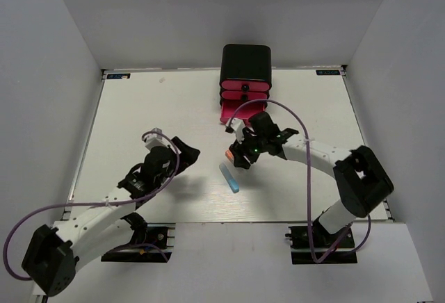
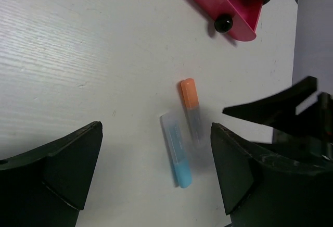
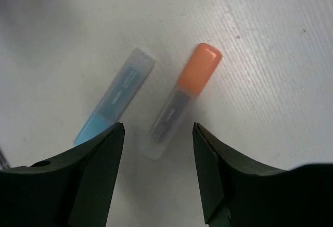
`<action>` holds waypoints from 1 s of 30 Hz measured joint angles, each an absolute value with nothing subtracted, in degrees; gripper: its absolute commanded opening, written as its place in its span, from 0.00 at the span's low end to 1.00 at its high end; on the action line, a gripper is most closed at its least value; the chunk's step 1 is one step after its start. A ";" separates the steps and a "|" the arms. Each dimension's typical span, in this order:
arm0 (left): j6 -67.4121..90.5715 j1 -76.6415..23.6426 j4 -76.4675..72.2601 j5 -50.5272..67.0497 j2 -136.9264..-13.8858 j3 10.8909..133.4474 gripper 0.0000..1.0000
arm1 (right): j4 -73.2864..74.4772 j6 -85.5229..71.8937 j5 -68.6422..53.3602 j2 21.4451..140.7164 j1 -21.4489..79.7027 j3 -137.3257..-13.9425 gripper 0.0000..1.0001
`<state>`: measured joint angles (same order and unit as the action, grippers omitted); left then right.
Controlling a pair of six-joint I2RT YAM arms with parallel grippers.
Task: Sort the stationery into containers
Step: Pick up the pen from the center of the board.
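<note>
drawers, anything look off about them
Yes: the bottom pink drawer sticks out of the black case at a skew. An orange marker and a light blue marker lie loose on the table.

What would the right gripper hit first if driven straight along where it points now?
The orange marker, lying flat on the table, between the right gripper's open fingers. The light blue marker lies just off that line. Depth unclear.

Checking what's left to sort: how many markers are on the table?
2: a light blue marker and an orange marker, side by side; the drawers may hide more.
</note>
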<state>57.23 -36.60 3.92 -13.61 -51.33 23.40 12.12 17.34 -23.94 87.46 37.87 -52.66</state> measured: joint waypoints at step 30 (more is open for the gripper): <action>53.10 -37.26 9.74 -8.23 -54.26 24.56 0.80 | 10.83 8.71 -5.10 100.86 44.86 -59.44 0.00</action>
